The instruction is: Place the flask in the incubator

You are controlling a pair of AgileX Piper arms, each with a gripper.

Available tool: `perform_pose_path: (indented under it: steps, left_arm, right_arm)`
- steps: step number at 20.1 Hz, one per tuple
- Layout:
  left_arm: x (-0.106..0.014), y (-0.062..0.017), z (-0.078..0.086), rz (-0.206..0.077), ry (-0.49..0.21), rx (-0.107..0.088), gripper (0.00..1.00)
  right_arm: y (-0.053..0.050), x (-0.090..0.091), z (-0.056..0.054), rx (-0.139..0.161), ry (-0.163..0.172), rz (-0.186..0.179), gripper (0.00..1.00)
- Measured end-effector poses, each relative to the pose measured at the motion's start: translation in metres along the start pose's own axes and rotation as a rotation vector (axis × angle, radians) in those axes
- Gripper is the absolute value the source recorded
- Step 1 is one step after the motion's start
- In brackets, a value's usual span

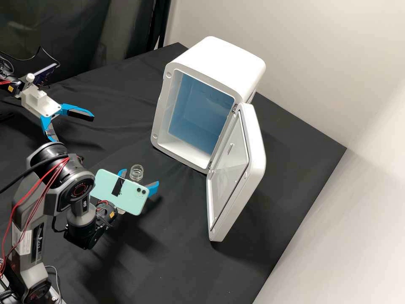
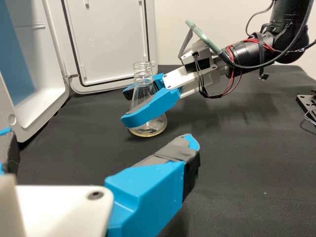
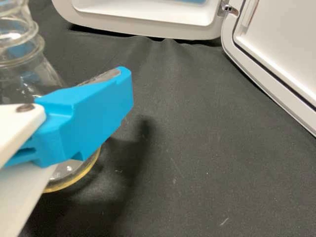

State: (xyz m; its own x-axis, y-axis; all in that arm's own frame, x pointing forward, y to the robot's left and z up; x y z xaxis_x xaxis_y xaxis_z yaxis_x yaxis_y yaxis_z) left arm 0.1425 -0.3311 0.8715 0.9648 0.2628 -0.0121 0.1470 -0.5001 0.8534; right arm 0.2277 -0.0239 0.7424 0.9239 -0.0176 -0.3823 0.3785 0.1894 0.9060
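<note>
A clear glass flask [image 1: 136, 172] [image 2: 143, 84] [image 3: 19, 64] stands upright on the black bench in front of the white incubator [image 1: 219, 63], whose door [image 1: 236, 169] hangs wide open beside the blue interior. My right gripper [image 1: 138, 179] [image 2: 129, 106] is down at the flask, one blue finger [image 3: 84, 113] against each side of its cone, shut on it. Back at the far left, my left gripper [image 1: 71, 126] [image 2: 98, 143] hovers open with nothing between its fingers, pointing toward the flask.
A mint-green phone [image 1: 120, 192] is strapped on the right arm's wrist. The bench's right edge [image 1: 303, 219] runs close behind the open door. Bare black cloth lies between the flask and the incubator's opening [image 1: 185, 147].
</note>
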Motion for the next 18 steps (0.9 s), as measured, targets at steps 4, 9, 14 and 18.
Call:
perform_pose_path:
  steps: [4, 9, 14, 18]
  left_arm:
    - [0.0, 0.0, 0.0, 0.0, 0.0, 0.0, 1.0]
    - [0.0, 0.0, 0.0, 0.0, 0.0, 0.0, 1.0]
    - [0.0, 0.0, 0.0, 0.0, 0.0, 0.0, 1.0]
    - [0.0, 0.0, 0.0, 0.0, 0.0, 0.0, 1.0]
  right_arm:
    - [0.0, 0.0, 0.0, 0.002, 0.0, 0.0, 0.0]
    - [-0.0008, 0.0, -0.001, -0.003, 0.011, -0.008, 0.0]
    - [-0.0012, 0.0002, -0.0007, 0.014, 0.011, -0.009, 0.0]
    - [-0.0011, 0.0002, -0.0008, 0.017, 0.012, -0.008, 0.0]
